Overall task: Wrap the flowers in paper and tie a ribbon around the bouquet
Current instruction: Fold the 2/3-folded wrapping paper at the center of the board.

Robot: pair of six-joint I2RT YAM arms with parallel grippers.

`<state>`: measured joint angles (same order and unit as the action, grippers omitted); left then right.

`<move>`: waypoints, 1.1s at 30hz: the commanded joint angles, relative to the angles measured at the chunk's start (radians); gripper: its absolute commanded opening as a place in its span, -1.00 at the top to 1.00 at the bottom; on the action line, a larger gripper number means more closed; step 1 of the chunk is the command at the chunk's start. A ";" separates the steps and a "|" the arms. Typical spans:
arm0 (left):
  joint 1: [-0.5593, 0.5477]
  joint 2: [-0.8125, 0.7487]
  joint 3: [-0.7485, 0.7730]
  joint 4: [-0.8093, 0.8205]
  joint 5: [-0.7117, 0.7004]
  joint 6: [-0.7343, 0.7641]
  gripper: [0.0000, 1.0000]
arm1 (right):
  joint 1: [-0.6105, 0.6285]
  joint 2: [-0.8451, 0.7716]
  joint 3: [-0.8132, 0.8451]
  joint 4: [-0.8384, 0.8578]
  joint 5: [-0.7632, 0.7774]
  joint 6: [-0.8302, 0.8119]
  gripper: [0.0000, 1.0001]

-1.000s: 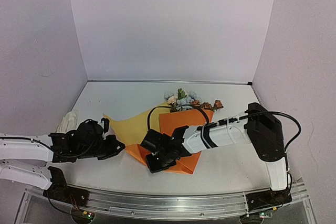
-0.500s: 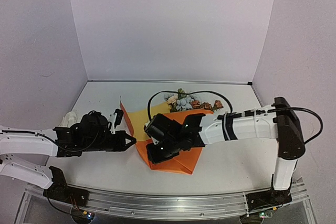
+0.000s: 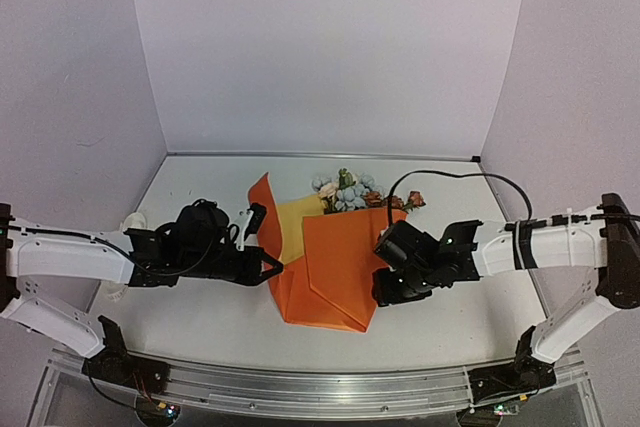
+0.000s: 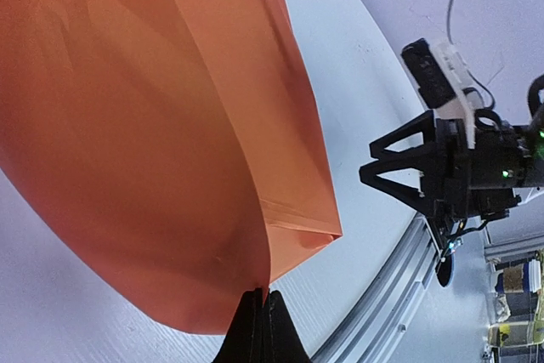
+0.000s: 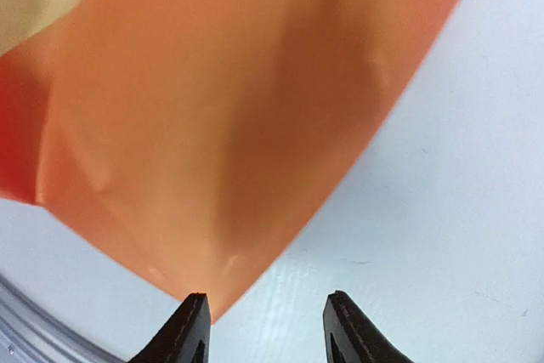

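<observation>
White arm shells (image 3: 70, 257), black joints (image 3: 195, 232), looping black cable (image 3: 455, 174), tapered black left pincer (image 4: 261, 316), black right pincer (image 5: 265, 312)

I see a white counter (image 3: 200, 182) boxed in by three plain, pale lilac walls: back wall (image 3: 330, 47), left wall (image 3: 70, 97) and right wall (image 3: 585, 67). A thin metal strip (image 3: 320, 155) runs where the counter meets the back wall. An aluminium rail (image 3: 330, 385) lines the near edge. The light is soft and even, the shadows faint.
</observation>
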<state>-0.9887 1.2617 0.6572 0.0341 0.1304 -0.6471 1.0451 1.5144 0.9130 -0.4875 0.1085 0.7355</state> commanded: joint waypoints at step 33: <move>-0.105 0.580 0.453 0.104 0.145 0.072 0.99 | -0.216 0.173 0.045 0.241 -0.211 -0.067 -0.17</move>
<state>-1.0885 1.7907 1.0477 0.1068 0.2542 -0.5666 0.8585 1.7765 1.0154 -0.2357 -0.0857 0.6757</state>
